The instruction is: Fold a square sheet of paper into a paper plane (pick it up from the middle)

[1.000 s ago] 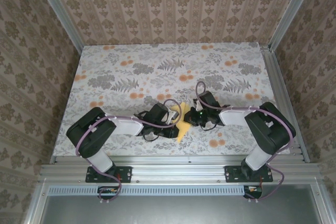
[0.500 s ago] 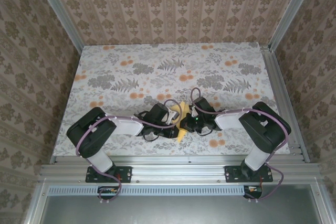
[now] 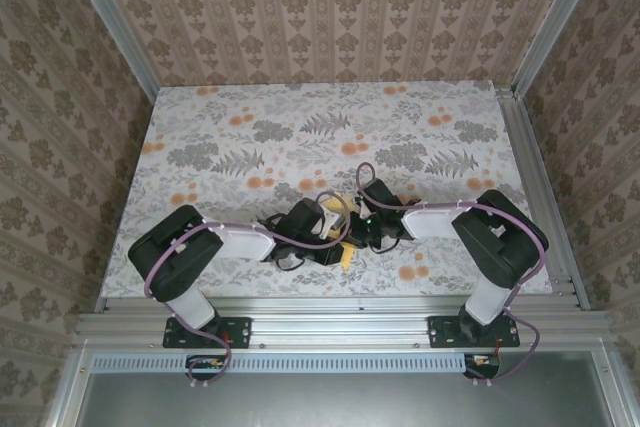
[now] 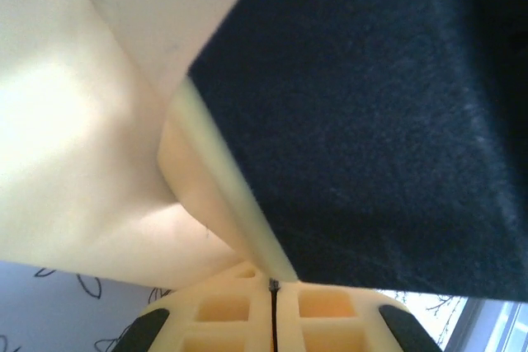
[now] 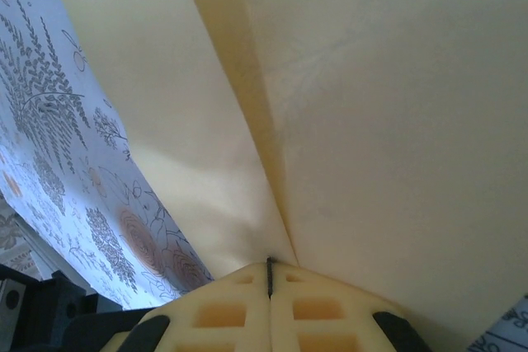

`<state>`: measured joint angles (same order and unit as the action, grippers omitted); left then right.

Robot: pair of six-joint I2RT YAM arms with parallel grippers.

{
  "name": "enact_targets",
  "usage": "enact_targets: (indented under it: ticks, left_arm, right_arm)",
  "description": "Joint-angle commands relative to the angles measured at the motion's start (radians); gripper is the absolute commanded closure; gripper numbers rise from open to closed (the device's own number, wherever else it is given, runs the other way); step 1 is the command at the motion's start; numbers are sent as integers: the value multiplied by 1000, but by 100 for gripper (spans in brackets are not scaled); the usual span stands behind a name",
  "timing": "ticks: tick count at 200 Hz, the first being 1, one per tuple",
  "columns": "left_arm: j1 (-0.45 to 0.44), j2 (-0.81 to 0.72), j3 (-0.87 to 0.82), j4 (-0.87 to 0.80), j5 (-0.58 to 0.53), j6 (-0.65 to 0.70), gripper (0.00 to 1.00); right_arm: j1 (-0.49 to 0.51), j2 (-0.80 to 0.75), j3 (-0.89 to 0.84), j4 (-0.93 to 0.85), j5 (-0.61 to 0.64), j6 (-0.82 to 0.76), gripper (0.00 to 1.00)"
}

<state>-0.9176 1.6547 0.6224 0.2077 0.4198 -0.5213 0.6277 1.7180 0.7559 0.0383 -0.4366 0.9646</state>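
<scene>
- The thin pale-yellow paper (image 3: 344, 257), creased and partly folded, is held on the table between the two claws. It sits at 6 o'clock from the table's middle, near the front edge.
- In the top view a pointed yellow tip shows at 6 o'clock from the claws and a larger yellow patch at 12 o'clock from them.
- In the left wrist view the paper (image 4: 82, 162) curves in folded layers whose edge runs straight into the seam of the cream pads. The left gripper (image 4: 273, 286) is clenched on the paper.
- A dark matte surface (image 4: 371, 121) covers the 1 to 3 o'clock part of that view, lying over the paper; what it is cannot be told.
- In the right wrist view a long crease of the paper (image 5: 388, 121) comes down to the pad seam, and the right gripper (image 5: 269, 274) is shut and pressed against the paper.
- From above, the left gripper (image 3: 338, 239) meets the paper from 9 o'clock and the right gripper (image 3: 356, 233) from 3 o'clock, their tips just beside each other.
- Underneath lies the grey fern and orange flower printed cloth (image 3: 250, 147), bordered by the silver aluminium frame (image 3: 340, 322).
</scene>
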Motion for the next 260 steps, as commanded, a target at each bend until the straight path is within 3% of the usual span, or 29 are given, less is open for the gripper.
enact_targets:
  ticks: [1, 124, 201, 260]
  left_arm:
    - [-36, 92, -62, -171, -68, 35, 93]
    - [-41, 76, -76, -199, -69, 38, 93]
    - [-33, 45, -69, -178, -52, 11, 93]
    - [6, 39, -73, -114, 4, -21, 93]
  right_arm:
    - [-46, 40, 25, -4, 176, -12, 92]
    - [-116, 148, 140, 132, 67, 6, 93]
    - [-146, -29, 65, -44, 72, -105, 93]
    - [-123, -227, -121, -50, -45, -83, 93]
